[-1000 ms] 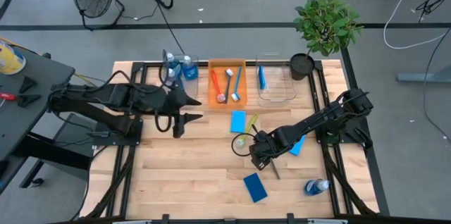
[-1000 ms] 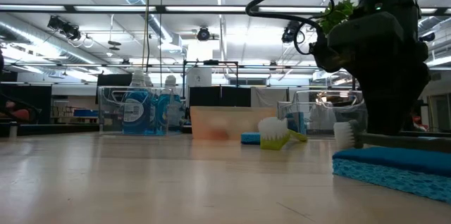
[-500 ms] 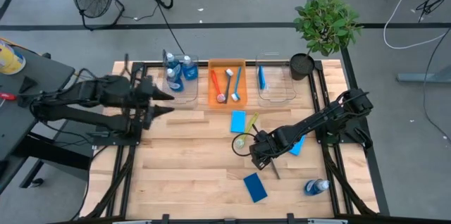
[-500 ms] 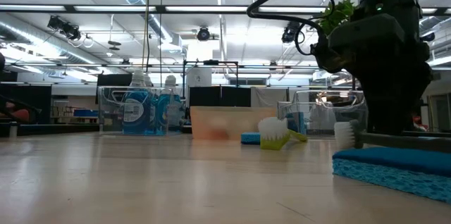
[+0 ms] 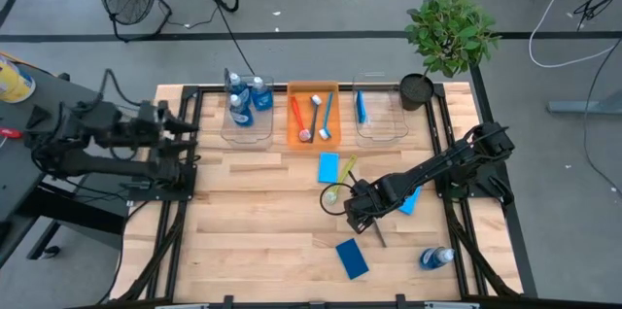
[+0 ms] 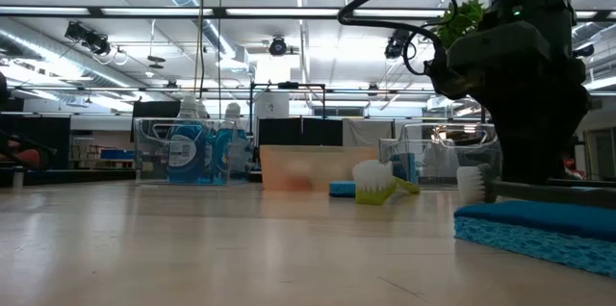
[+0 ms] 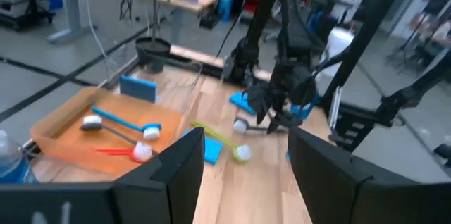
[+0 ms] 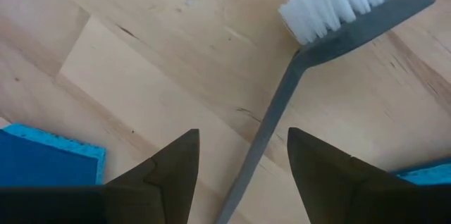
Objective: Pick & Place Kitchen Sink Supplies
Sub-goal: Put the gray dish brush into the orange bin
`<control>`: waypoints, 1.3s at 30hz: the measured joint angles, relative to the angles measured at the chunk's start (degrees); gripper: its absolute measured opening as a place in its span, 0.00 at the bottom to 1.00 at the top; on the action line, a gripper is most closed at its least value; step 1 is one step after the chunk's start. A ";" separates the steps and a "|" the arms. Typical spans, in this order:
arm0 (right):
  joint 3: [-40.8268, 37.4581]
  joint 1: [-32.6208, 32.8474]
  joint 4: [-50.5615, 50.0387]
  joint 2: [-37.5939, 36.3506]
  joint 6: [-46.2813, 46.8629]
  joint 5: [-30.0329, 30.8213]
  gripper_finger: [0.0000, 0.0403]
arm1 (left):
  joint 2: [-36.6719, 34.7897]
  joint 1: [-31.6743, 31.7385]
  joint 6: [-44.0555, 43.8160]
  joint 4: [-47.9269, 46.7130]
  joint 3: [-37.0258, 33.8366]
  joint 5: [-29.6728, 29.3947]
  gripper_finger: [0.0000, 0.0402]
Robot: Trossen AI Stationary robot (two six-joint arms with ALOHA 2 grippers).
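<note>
My left tool (image 5: 185,132) sits parked, spread and empty, at the tabletop's (image 5: 243,231) edge, and just beyond it the clear bin (image 5: 246,120) holds three bottles (image 5: 246,95), the orange bin (image 5: 313,115) three brushes (image 5: 313,117), the far clear bin (image 5: 381,120) one sponge (image 5: 360,107). My right tool (image 5: 362,214) hovers with fingers parted astride the dark grey brush (image 8: 310,62), not yet gripping. Still loose around it, I judge: three sponges (image 5: 352,257), a yellow-green brush (image 5: 340,178), one bottle (image 5: 435,257).
</note>
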 joint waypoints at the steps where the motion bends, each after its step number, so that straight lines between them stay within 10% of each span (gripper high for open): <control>1: 0.00 -0.02 0.00 0.00 0.00 0.00 0.54 | -1.11 0.00 -0.30 -0.54 0.06 -0.31 0.52; 21: 0.02 -0.02 0.48 4.50 4.38 -1.49 0.52 | -8.08 0.00 -0.07 -9.56 9.54 -4.04 0.52; 39: 0.02 -0.06 -0.03 4.55 5.59 -1.38 0.08 | -8.10 0.00 -0.22 -10.78 10.21 -0.26 0.52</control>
